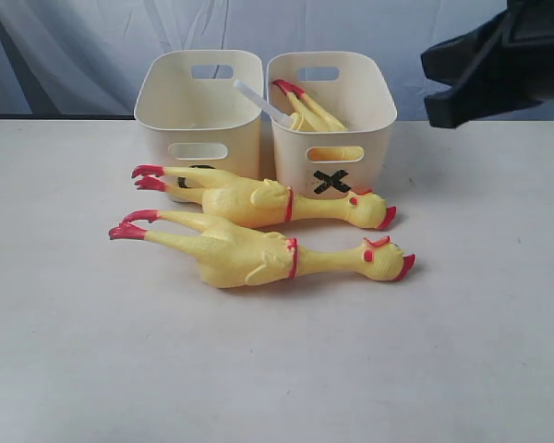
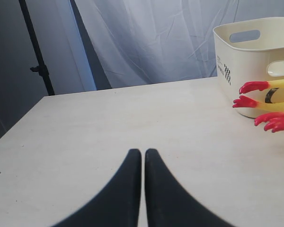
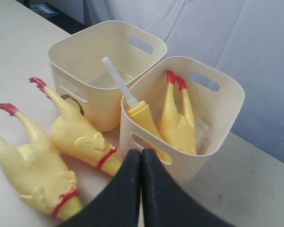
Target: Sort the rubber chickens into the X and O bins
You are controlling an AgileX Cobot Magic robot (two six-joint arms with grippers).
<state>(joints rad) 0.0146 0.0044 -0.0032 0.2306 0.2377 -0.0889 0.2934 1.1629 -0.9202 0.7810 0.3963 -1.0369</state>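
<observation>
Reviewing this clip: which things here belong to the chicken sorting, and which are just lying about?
Part of the job:
- X bin
- O bin, its mark mostly hidden
- front chicken, outside the bins
- chicken behind it, outside the bins
- third chicken, in the X bin

Lying about:
- white stick with a yellow end, leaning in the X bin
- curtain
- black stand

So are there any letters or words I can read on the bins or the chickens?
"X": black cross on the front of the right bin in the exterior view.
Curved black mark on the left bin: mostly hidden behind a rubber chicken, unreadable.
Printed label on that bin's side: too small to read.
</observation>
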